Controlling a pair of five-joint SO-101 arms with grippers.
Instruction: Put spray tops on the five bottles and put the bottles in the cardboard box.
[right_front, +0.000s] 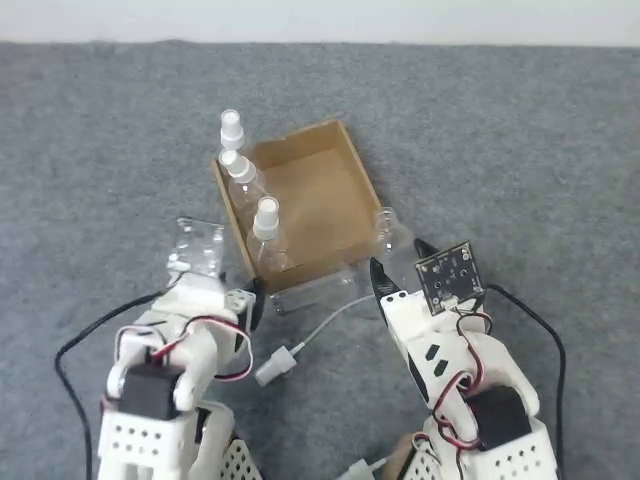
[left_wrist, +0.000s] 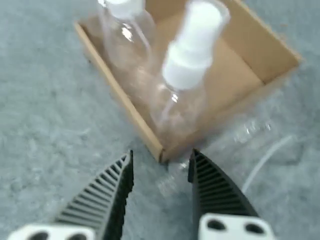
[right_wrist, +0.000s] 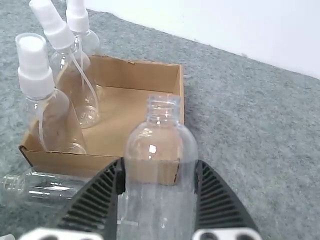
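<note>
The cardboard box (right_front: 330, 190) sits mid-table. Two clear bottles with white spray tops stand inside along its left wall (right_front: 243, 178) (right_front: 266, 235). A third capped bottle (right_front: 231, 131) stands at the box's far left corner; I cannot tell if it is inside. My right gripper (right_front: 398, 258) is shut on an upright topless bottle (right_wrist: 160, 135) just right of the box. Another topless bottle (right_front: 310, 292) lies on its side against the box's near wall. A loose spray top (right_front: 278, 364) with its tube lies on the mat. My left gripper (left_wrist: 160, 170) is open and empty by the box's near left corner.
Grey mat (right_front: 520, 140) covers the table, with free room to the right and behind the box. Black cables (right_front: 90, 335) trail from both arm bases at the front. The spray top's tube (right_front: 325, 322) runs toward the lying bottle.
</note>
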